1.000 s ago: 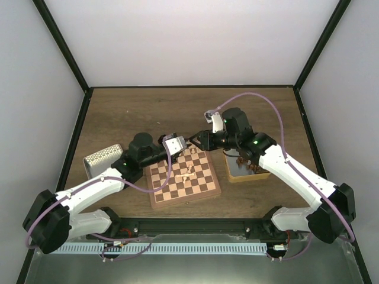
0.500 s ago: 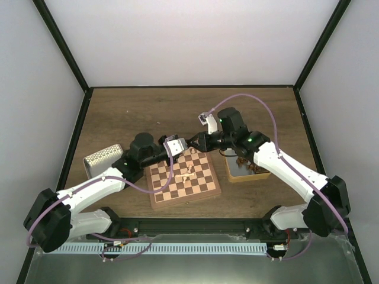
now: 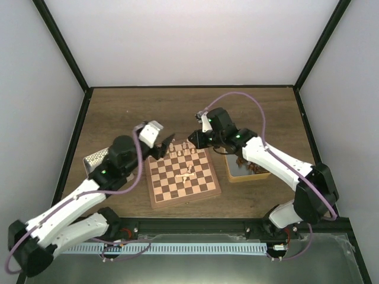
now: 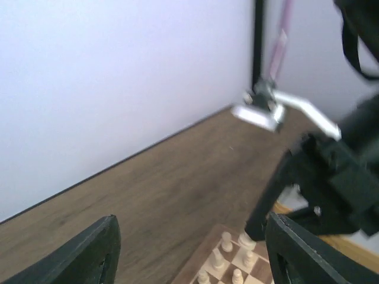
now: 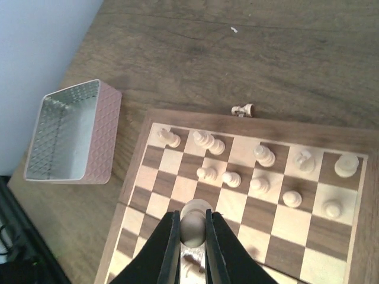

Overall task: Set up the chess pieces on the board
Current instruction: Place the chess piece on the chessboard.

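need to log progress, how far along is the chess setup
Done: two part-filled rows of cream pieces stand at the board's far end. In hand: the right claw holds one piece over the board; the left claw is open, empty. Left: fallen pieces lie mid-board, a stray piece lies off the board.

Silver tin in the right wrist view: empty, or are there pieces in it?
Empty. The silver tin has no lid on, and the diamond-patterned floor in view is bare, with nothing lying inside.
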### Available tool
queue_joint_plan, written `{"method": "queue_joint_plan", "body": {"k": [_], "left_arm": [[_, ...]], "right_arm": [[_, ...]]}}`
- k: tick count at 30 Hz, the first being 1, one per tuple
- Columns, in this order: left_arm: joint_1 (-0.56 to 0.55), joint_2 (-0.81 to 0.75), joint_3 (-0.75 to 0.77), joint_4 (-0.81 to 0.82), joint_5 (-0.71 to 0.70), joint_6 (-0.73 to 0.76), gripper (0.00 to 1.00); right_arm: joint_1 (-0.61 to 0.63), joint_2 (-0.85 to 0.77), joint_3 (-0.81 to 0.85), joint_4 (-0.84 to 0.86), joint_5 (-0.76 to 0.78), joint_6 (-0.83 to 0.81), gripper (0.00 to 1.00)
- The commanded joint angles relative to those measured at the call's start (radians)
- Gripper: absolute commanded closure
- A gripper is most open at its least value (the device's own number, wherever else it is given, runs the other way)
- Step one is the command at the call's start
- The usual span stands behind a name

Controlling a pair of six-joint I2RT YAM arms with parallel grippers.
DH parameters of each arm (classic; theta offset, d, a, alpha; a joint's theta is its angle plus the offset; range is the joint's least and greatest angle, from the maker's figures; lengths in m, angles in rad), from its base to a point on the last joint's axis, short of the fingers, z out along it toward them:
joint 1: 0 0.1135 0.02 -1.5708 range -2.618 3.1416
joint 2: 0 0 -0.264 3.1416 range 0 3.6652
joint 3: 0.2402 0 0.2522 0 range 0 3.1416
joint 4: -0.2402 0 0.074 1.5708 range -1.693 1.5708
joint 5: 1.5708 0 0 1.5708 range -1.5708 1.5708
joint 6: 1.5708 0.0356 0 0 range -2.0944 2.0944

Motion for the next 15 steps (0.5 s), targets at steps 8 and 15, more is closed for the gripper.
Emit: {"method": "queue_joint_plan", "body": {"k": [8,15], "left_arm": [[-0.001,-0.373,0.084,-0.292,-0.581,-0.404,0.22],[-0.001,-0.466,0.046,-0.298,-0.644,-0.379,0.11]], "right_arm": [[0.275,0.210,0.176,0.013,0.375,-0.024,0.98],[0.359,0.396,0.266,0.019,0.485,-0.029,0.98]]}}
